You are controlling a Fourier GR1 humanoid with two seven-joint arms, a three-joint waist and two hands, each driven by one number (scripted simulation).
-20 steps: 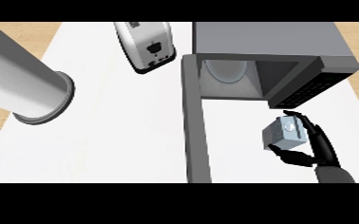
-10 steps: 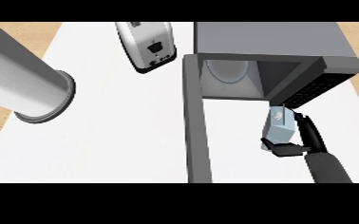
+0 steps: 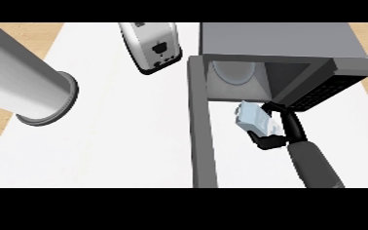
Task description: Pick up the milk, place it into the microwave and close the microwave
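Right now the right hand (image 3: 277, 129) has its fingers (image 3: 263, 142) curled round the milk (image 3: 251, 118), a small pale-blue carton, and holds it just in front of the microwave (image 3: 280, 44), at the mouth of the open cavity and toward its right side. The carton is tilted, its upper end leaning toward the opening; whether it already touches the microwave's floor cannot be told. The microwave's door (image 3: 202, 126) stands swung open, running away from the cavity's left edge toward the lower edge of the view, just left of the carton. Inside the cavity a round pale plate (image 3: 233, 70) shows against the back. The dark control panel (image 3: 323, 90) lies to the right of the opening, just above the hand. Left of the microwave a toaster (image 3: 152, 46) stands on the white counter (image 3: 122, 126). Further left of the microwave, well apart from it, a large grey cylindrical object with a rimmed base stands on the counter; the left hand is out of sight.
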